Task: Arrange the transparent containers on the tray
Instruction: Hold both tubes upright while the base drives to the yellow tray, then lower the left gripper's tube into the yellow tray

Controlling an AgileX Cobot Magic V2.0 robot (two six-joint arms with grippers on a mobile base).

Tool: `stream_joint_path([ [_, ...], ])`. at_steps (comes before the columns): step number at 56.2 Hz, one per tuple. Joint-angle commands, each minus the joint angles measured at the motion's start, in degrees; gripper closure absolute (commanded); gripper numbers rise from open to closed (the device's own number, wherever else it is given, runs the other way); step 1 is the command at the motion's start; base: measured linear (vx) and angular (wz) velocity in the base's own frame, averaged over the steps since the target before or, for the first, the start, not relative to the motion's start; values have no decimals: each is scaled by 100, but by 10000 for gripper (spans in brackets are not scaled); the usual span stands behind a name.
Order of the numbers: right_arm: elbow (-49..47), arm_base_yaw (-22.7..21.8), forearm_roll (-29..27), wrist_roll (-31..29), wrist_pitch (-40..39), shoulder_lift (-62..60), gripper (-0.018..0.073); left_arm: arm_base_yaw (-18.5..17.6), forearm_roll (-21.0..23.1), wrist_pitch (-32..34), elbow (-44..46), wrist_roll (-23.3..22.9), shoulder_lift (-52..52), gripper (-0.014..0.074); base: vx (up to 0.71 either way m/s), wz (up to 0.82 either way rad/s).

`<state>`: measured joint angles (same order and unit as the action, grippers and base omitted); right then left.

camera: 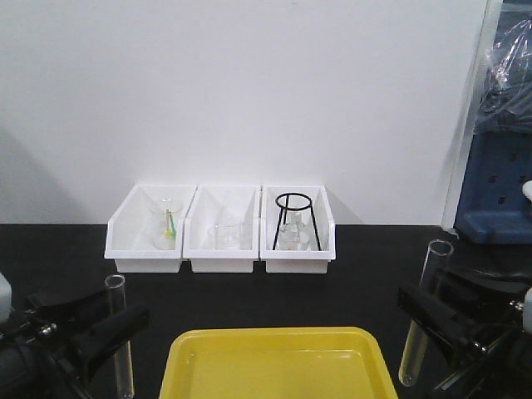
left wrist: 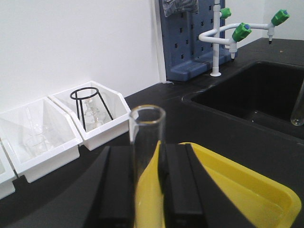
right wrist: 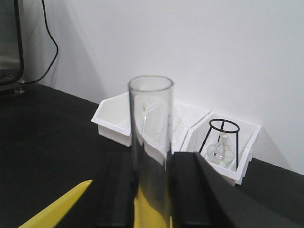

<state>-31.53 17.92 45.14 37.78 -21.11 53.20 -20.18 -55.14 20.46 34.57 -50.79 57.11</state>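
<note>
Nearest, at the left edge, the left end effector (camera: 116, 330) is clamped on a transparent container (camera: 115, 291), a thin glass tube held upright with its open rim above the black fingers (camera: 100, 337) and its rounded bottom below them. At the right edge the right end effector (camera: 426, 320) likewise grips the other transparent container (camera: 434, 268), which leans slightly, rim to the right and bottom to the left. In each wrist view the tube stands between two black pads and is seen from close up: the left tube (left wrist: 148, 137) and the right tube (right wrist: 150, 118).

Between the two arms, at the near middle of the black desk (camera: 366, 278), lies the yellow tray (camera: 274, 336). Both tubes are off to its sides, outside its rim.

Farther back, three white bins stand side by side against the white wall. The left bin (camera: 145, 263) holds a clear beaker (camera: 166, 218) with something green and yellow in it. The middle bin (camera: 220, 264) holds clear glassware too faint to name. The right bin (camera: 295, 265) holds a black wire stand (camera: 294, 214) with a small glass flask (right wrist: 219, 151) under it.

To the far right are a sunken black sink (left wrist: 256, 95), white taps with green knobs (left wrist: 240, 33) and a blue pegboard (left wrist: 187, 42).
</note>
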Motion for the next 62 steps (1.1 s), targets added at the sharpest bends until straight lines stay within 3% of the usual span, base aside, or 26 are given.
stream_joint_path([
  [1,-152,-11,-97,-22,-345,-59,571,-34,166,259,150,-55,-94,600,6,0],
  [46,-152,-11,-97,-22,-350,-59,571,-34,173,271,166,-82,-62,600,1,0],
  [50,-152,-11,-112,-22,-346,-59,571,-34,228,34,257,-543,55,600,0,0],
  [53,-152,-11,-121,-22,-346,-59,571,-34,219,-328,416,-1159,220,600,0,0],
  [56,-152,-11,-121,-22,-346,-59,571,-34,113,-749,630,-1816,466,598,0,0],
  [62,-152,-11,-121,-22,-346,-59,571,-34,-209,-1179,1060,-2548,949,596,0,0],
])
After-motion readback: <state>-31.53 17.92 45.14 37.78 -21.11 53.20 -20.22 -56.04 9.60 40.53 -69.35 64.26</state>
